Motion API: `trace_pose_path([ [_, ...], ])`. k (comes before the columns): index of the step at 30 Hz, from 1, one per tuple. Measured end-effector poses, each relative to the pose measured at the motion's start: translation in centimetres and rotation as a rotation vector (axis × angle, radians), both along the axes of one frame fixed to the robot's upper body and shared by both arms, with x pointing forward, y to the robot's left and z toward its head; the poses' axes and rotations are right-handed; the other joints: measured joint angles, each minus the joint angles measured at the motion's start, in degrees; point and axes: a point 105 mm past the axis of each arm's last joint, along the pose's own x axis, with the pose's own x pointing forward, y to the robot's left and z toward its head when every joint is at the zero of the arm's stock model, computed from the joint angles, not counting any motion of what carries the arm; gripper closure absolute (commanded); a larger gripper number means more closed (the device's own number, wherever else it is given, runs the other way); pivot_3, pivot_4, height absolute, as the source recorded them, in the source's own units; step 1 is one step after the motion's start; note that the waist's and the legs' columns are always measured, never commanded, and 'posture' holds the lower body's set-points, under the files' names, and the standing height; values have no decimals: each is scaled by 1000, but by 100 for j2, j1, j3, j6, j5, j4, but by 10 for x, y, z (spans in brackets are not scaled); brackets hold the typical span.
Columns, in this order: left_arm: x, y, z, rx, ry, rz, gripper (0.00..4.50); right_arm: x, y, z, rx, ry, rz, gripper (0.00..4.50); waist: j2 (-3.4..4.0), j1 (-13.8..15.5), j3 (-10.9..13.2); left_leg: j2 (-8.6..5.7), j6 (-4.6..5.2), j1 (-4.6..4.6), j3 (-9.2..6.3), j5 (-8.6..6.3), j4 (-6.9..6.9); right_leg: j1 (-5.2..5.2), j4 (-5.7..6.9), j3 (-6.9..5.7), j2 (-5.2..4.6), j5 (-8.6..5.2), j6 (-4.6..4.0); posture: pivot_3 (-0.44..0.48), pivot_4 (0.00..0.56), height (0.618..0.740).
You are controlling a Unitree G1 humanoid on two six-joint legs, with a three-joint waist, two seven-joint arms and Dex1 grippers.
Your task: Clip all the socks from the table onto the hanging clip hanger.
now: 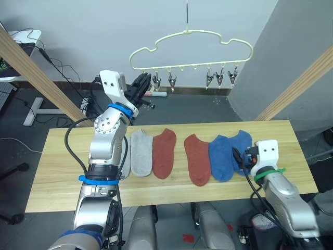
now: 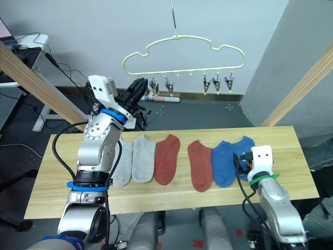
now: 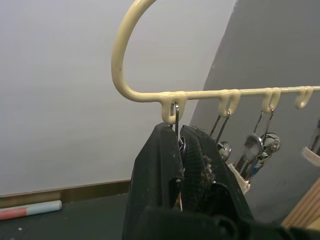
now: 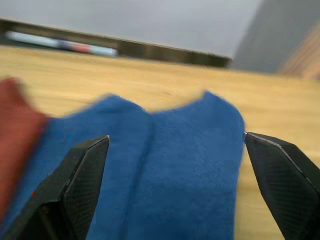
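Several socks lie in a row on the table [image 1: 62, 156]: two light grey [image 1: 139, 152], two rust-red [image 1: 165, 152] and two blue [image 1: 221, 156]. One grey sock is partly hidden behind my left arm. The pale yellow clip hanger [image 1: 182, 66] hangs above the table's far edge with metal clips [image 1: 221, 77] along its bottom bar. My left gripper [image 1: 144, 83] is raised to the hanger's left end and shut on the leftmost clip [image 3: 176, 114]. My right gripper [image 4: 175, 140] stands open low over the two blue socks [image 4: 165, 170] at the row's right end.
Slanted wooden poles stand at the left [image 1: 31, 67] and right [image 1: 296, 86] of the table. Cables and a small tube [image 1: 158, 94] lie on the dark floor behind. Bare tabletop runs along the near edge and at both ends.
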Motion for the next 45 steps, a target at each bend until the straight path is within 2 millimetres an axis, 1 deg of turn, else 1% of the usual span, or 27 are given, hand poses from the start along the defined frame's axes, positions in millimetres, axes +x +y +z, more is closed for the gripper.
trace_pose_path([
  [3, 0, -3, 0, 7, 8, -17, 4484, 18, -6, -1, 16, -24, -38, 0, 8, 2, 11, 2, 0, 0, -2, 0, -3, -1, 2, -3, 2, 0, 0, -133, 398, 740],
  [5, -1, -4, 1, 9, 5, -24, 4484, 26, -14, -3, 18, -26, -76, 0, 11, 14, 22, 2, 0, 0, -3, 0, -4, -1, 4, -4, 2, 0, -1, -133, 398, 740],
  [8, -2, -3, 3, 12, 0, -24, 4484, 32, -25, -12, 30, -10, -134, 0, 14, 24, 33, 1, 0, 0, 0, -1, -4, 0, 2, -3, 0, 0, -1, -128, 402, 740],
  [10, -2, -3, 4, 15, 1, -25, 4484, 32, -30, -22, 50, 26, -164, 0, 14, 20, 49, 1, 0, 0, 0, -1, -4, 0, 3, -2, 0, 0, -1, -128, 402, 740],
  [11, -3, -3, 4, 16, -1, -27, 4484, 31, -30, -28, 66, 50, -173, 0, 16, 20, 63, 2, -1, 0, -1, -1, -4, 0, 4, -3, 0, 0, -1, -114, 407, 740],
  [12, -3, -3, 5, 18, -1, -26, 4484, 31, -30, -30, 85, 54, -176, 0, 19, 18, 73, 2, -1, 0, 0, -1, -4, 0, 5, -2, 0, 0, -1, -114, 407, 740],
  [15, -3, -2, 5, 22, 1, -26, 4484, 31, -25, -32, 160, 69, -175, 617, 18, 16, 80, 2, -1, 1, -2, -1, -3, 0, 8, -3, 1, 0, 0, -109, 411, 740],
  [20, -4, -2, 6, 29, -1, -32, 4484, 27, -17, -33, 219, 108, -152, 2382, 17, 16, 92, 2, -1, 2, -3, -1, -3, 2, 8, -4, 1, 0, 0, -109, 411, 740],
  [23, -4, -1, 6, 36, -3, -34, 4484, 23, -15, -36, 216, 126, -147, 3486, 16, 18, 93, 2, -1, 2, -4, -1, -2, 2, 8, -4, 1, 0, 0, -111, 416, 740],
  [26, -4, -1, 6, 38, -2, -39, 4484, 21, -11, -36, 176, 130, -120, 4442, 16, 21, 95, 1, -1, 2, -4, -1, -2, 2, 8, -4, 0, 0, 0, -108, 419, 740],
  [28, -5, -1, 6, 42, 5, -48, 4484, 16, -12, -37, 134, 132, -102, 4500, 16, 26, 98, 1, -1, 2, -4, -1, -3, 2, 7, -5, 0, 0, 1, -104, 422, 740],
  [31, -6, 1, 8, 43, 23, -75, 4484, 5, -10, -27, -12, 123, 1, 4500, 35, 21, 135, 0, -2, 1, -1, -1, -4, -1, 5, -2, -2, -1, 1, -101, 425, 740],
  [32, -7, 1, 9, 37, 32, -87, 4484, 3, -9, -19, -72, 110, 47, 4500, 45, 19, 156, -1, -3, 0, 0, 0, -3, -2, 7, -1, -2, -1, 1, -101, 428, 740],
  [33, -8, 2, 11, 33, 36, -94, 4484, 3, -6, -8, -118, 82, 91, 4500, 49, 11, 180, -1, -3, 1, 2, 0, -2, -3, 7, 2, -2, -1, 2, -101, 428, 740],
  [35, -9, 1, 13, 22, 57, -128, 4484, 6, 8, 25, -194, -15, 189, 4500, 50, -30, 237, 2, -16, 2, -3, 8, -1, -7, 13, 2, 4, 0, 1, -102, 429, 740],
  [36, -10, -1, 13, 9, 77, -153, 4484, 8, 21, 46, -223, -80, 257, 4500, 47, -49, 248, 4, -21, 2, -8, 11, -2, -9, 17, 0, 7, 0, 1, -103, 429, 740],
  [37, -11, -3, 14, 5, 89, -171, 4484, 9, 30, 58, -237, -113, 306, 4500, 46, -54, 255, 5, -22, 2, -10, 12, -3, -8, 18, -1, 9, 0, 1, -103, 429, 740],
  [38, -13, -4, 14, 7, 101, -188, 4484, 10, 45, 71, -252, -152, 380, 4500, 44, -71, 273, 6, -24, 2, -12, 13, -4, -10, 18, -2, 11, 0, 1, -104, 430, 740],
  [40, -15, -4, 16, 9, 120, -214, 4484, 5, 75, 91, -246, -204, 526, 4500, 43, -75, 284, 7, -31, 1, -13, 17, -8, -11, 16, -3, 12, -1, 1, -104, 430, 740],
  [41, -15, -5, 17, 5, 128, -224, 4484, 2, 89, 96, -240, -214, 597, 4500, 42, -68, 288, 6, -36, 0, -13, 20, -8, -10, 16, -4, 11, -1, 1, -105, 430, 740],
  [43, -16, -6, 21, 2, 133, -236, 4484, -3, 105, 98, -228, -207, 689, 4500, 36, -35, 296, 5, -40, -2, -10, 20, -7, -10, 11, -4, 7, -1, 2, -105, 430, 740],
  [45, -16, -1, 25, -16, 138, -234, 4484, -2, 123, 99, -210, -202, 770, 4500, 30, 3, 310, 3, -43, -4, -5, 19, -6, -10, 9, -4, 2, -2, 3, -104, 428, 740],
])
